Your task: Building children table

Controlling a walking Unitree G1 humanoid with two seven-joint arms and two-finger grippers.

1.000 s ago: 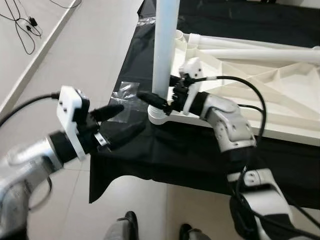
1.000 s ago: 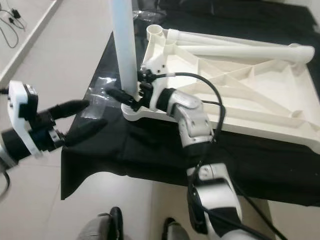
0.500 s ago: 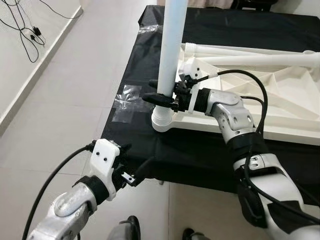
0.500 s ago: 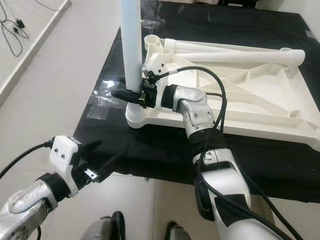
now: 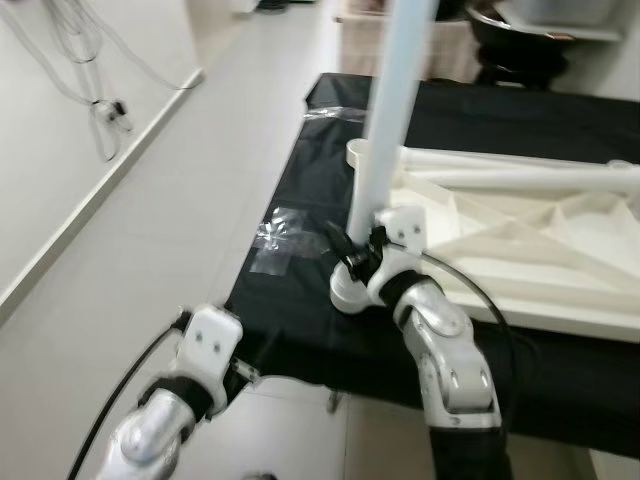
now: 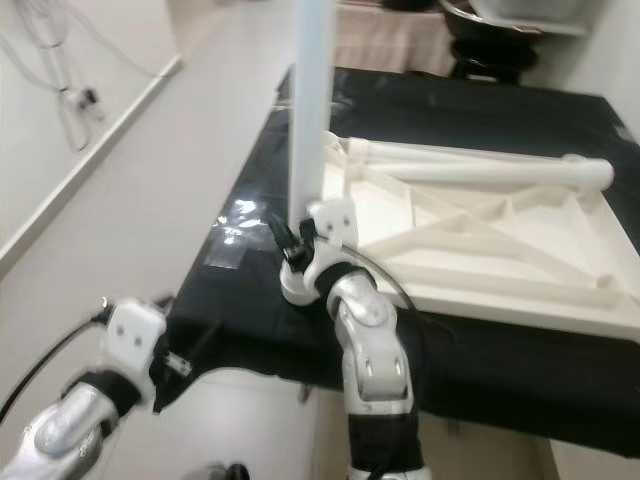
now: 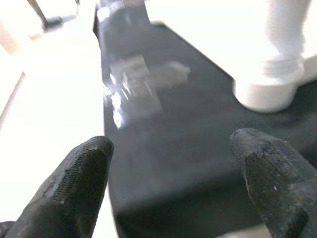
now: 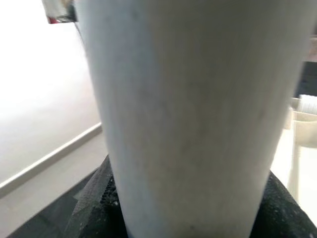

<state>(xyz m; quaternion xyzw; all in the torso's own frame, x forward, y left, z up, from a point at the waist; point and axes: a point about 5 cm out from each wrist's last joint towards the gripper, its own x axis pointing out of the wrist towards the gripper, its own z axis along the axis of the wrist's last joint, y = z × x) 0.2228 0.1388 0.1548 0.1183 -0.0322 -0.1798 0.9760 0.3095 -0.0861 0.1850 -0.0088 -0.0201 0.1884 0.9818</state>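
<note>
A white children's table top (image 5: 520, 260) lies upside down on a black cloth (image 5: 330, 180). A long white leg (image 5: 395, 110) stands upright in the near-left corner socket (image 5: 352, 292). My right gripper (image 5: 350, 250) is shut on that leg just above the socket; in the right wrist view the leg (image 8: 188, 114) sits between the black fingers (image 8: 94, 208). Low at the cloth's front edge, my left gripper (image 7: 173, 183) is open, its fingertips (image 7: 81, 183) wide apart with nothing between them. A second leg (image 5: 520, 178) lies across the table top.
Strips of clear tape are stuck on the cloth left of the socket. Cables (image 5: 105, 120) hang against the left wall. Dark furniture (image 5: 530, 40) stands behind the table.
The whole picture has shifted as the camera moved. My left gripper has dropped from table height to the cloth's front edge. The right gripper has stayed on the upright leg.
</note>
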